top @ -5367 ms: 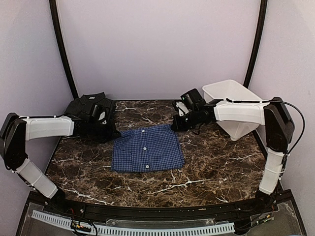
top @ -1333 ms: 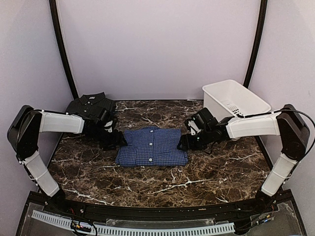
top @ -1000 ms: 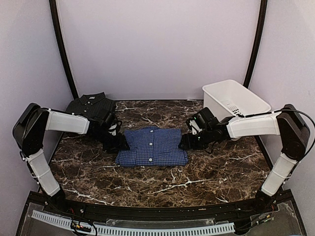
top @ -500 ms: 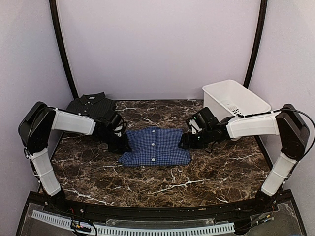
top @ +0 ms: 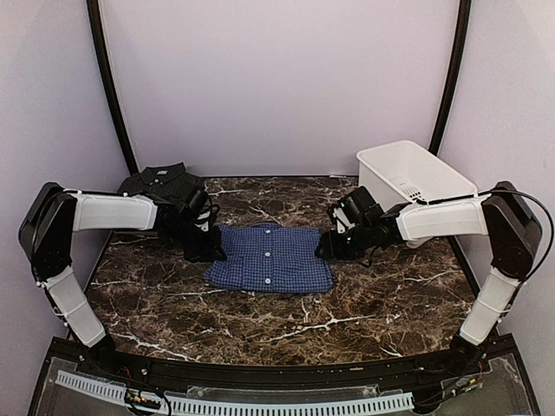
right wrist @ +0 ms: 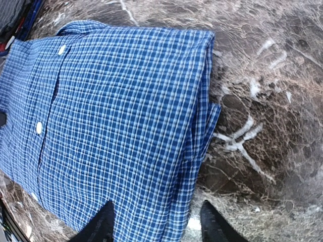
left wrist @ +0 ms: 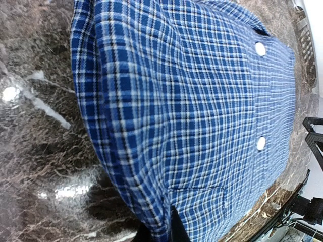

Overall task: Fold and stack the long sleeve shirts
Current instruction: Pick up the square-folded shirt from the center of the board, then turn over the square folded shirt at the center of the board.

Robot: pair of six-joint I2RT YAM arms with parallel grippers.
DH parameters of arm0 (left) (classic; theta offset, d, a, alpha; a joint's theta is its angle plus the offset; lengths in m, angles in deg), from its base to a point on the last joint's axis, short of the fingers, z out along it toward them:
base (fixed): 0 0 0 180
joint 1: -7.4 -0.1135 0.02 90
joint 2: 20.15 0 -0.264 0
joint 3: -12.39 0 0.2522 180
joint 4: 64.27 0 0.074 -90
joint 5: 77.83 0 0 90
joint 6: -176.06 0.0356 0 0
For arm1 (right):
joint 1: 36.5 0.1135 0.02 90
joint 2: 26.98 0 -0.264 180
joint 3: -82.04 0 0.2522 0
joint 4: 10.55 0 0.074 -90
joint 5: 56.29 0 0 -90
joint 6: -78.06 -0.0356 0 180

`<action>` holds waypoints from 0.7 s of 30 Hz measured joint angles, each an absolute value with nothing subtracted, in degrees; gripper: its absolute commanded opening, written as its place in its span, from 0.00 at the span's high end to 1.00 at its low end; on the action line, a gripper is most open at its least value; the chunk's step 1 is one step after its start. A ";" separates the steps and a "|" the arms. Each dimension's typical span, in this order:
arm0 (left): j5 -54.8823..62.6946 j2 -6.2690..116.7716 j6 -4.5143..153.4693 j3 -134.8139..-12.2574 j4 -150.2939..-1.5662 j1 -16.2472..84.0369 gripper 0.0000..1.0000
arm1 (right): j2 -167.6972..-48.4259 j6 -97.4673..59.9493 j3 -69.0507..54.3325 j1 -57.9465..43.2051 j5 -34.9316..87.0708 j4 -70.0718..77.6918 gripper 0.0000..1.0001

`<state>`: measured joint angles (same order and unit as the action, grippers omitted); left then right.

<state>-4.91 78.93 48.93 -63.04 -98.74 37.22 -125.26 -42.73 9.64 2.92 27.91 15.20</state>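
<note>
Marble table point(top: 373, 295) bears folded blue checked shirt point(top: 270, 257).

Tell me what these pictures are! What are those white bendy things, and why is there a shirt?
Those are two robot arms bolted to a marble table. The big picture looks down from a camera above and behind them. The two close-ups come from little cameras on the robot's wrists, one on each arm. A folded blue shirt lies in the middle of the table. A dark shirt sits at the back left and a white basket at the back right. The left claw is pinched shut on the blue shirt's left edge. The right claw is open, with one finger on each side of the shirt's right edge, not squeezing yet.
</note>
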 measured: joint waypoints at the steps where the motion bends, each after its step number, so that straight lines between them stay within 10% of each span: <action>1: -4.85 77.69 49.55 -63.32 -99.77 36.91 1.00 | -125.46 -42.80 9.14 2.88 27.84 15.22 0.55; 21: -4.35 69.51 59.62 -69.18 -114.70 33.31 1.00 | -137.83 -43.12 -1.81 6.77 25.83 15.29 0.72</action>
